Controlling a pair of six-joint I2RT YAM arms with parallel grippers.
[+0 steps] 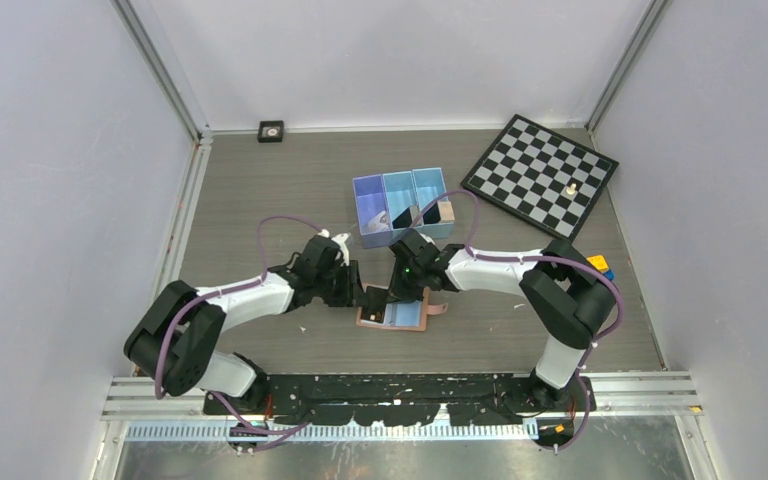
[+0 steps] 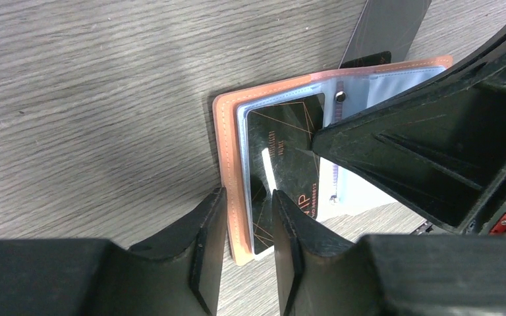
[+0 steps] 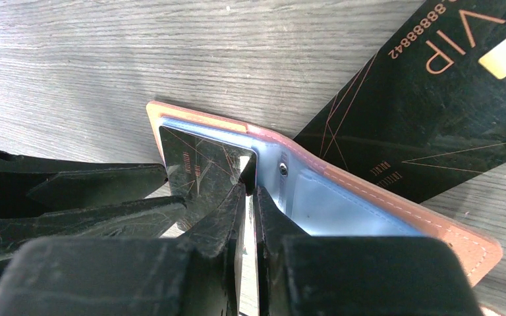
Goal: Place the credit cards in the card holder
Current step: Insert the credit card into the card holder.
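The salmon-tan card holder lies open on the table and shows its light blue lining. A black credit card sits partly inside its left pocket; it also shows in the right wrist view. My left gripper stands open astride the holder's left edge, one finger outside the cover and one over the card. My right gripper is shut, and its tips press on that card's inner edge. A second black card marked VIP lies on the table, partly under the holder's far side.
A blue three-compartment bin stands just behind the grippers, with a dark card and a tan block in it. A chessboard with one piece lies back right. A coloured cube sits by the right arm.
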